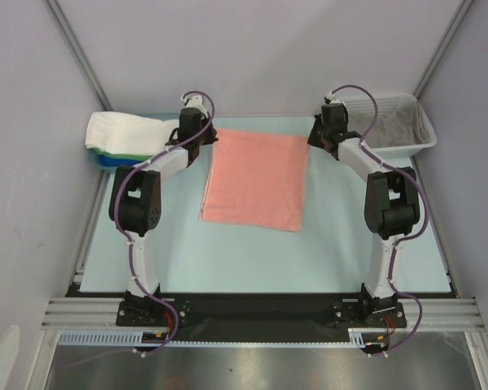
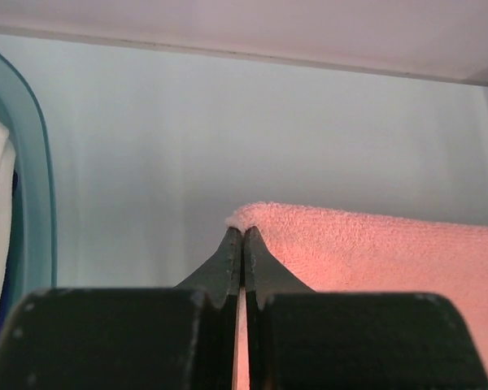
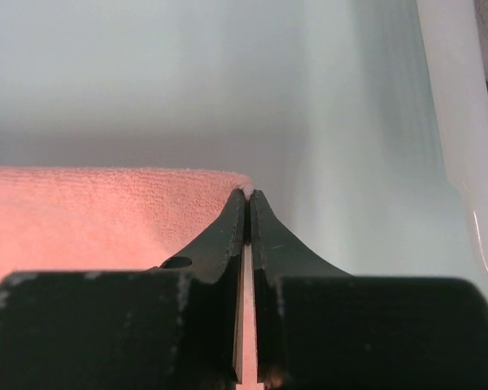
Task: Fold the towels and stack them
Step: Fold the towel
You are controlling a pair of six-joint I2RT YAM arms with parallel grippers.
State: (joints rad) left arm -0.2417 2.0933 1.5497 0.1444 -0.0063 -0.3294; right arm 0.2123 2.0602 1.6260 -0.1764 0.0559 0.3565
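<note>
Obstacles: tray (image 2: pixel 39 187) left, basket (image 1: pixel 427 138) right, towel (image 1: pixel 256 179) spread between.

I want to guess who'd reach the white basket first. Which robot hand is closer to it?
Right. The right gripper pinches the pink towel at its far right corner, just beside the basket; the left gripper pinches the far left corner, across the towel.

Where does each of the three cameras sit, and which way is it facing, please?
Top external: above and behind the bases, looking down at the table; both arms show whole, flanking the pink towel.
Left wrist: on the left arm, facing the back wall; left gripper shut on a towel corner, blue tray at left.
Right wrist: on the right arm, facing likewise; right gripper shut on the other far corner, white basket at right.
Shared: all three see the pink towel.
</note>
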